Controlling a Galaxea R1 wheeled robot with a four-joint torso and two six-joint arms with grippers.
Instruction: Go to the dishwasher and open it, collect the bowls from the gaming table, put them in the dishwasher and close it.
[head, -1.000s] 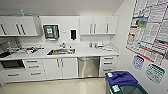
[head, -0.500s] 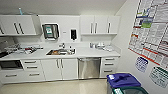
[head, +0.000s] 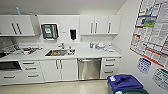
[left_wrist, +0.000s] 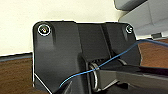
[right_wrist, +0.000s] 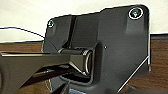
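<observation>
Kitchenette as seen from the head camera: the dishwasher (head: 89, 68) is set closed under the white counter (head: 82, 53), right of the sink (head: 57, 52), straight ahead of the robot; its bar handle (head: 89, 60) runs horizontally. Neither arm is shown nearer; finger state cannot be told. Wall-poster (head: 152, 32) text is unreadable

Dishwasher (head: 89, 68): centre frame, under worktop (head: 87, 53).
Sink (head: 56, 52): in worktop, left of dishwasher.
Bin (head: 124, 83): lower right.
</observation>
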